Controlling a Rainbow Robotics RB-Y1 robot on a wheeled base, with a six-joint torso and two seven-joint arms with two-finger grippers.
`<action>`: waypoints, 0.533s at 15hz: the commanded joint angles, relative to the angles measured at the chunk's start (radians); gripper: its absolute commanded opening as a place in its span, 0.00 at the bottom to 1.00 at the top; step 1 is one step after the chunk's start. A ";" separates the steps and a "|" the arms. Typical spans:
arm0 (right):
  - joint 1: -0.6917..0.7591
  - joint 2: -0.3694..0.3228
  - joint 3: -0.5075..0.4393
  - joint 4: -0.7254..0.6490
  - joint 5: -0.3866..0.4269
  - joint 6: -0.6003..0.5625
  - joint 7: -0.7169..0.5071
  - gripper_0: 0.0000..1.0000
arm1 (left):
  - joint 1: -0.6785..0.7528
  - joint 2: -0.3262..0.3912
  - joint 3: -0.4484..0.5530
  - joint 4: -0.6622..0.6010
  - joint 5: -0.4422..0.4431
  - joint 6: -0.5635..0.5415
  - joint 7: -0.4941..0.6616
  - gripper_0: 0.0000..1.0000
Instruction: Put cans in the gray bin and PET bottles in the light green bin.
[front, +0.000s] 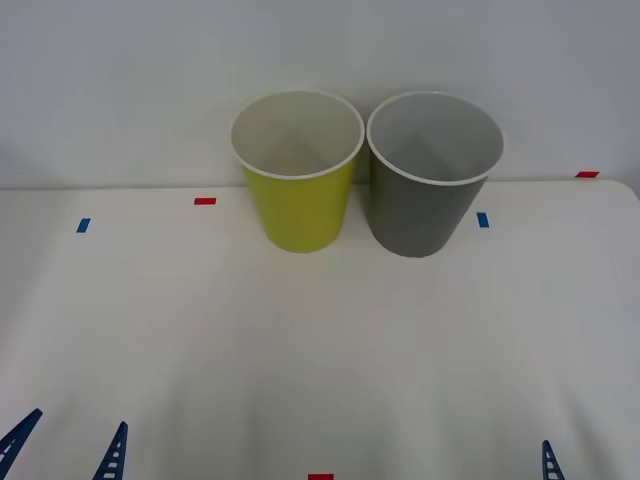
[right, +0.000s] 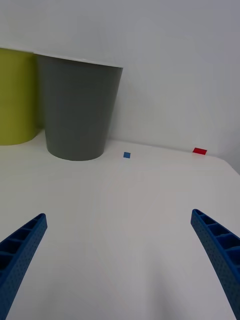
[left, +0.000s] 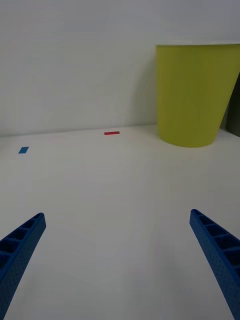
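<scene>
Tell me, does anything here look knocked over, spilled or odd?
Nothing stands out. The light green bin and the gray bin stand upright side by side at the far edge of the table. The left pincer and right pincer are open.

Yellow-green bin (front: 300, 205), dark gray bin (front: 425, 215)

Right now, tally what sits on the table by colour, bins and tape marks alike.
Yellow-green: 1, the light green bin
Dark gray: 1, the gray bin
Red tape marks: 3
Blue tape marks: 2
Total: 7
</scene>
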 joint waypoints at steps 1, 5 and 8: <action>0.000 0.000 0.000 0.000 0.000 0.000 0.000 1.00 | 0.000 0.000 0.000 0.000 0.000 0.000 0.000 1.00; 0.000 0.000 0.000 0.000 0.000 0.000 0.000 1.00 | 0.000 0.000 0.000 0.000 0.000 0.000 0.000 1.00; 0.000 0.000 0.000 0.000 0.000 0.000 0.000 1.00 | 0.000 0.000 0.000 0.000 0.000 0.000 0.000 1.00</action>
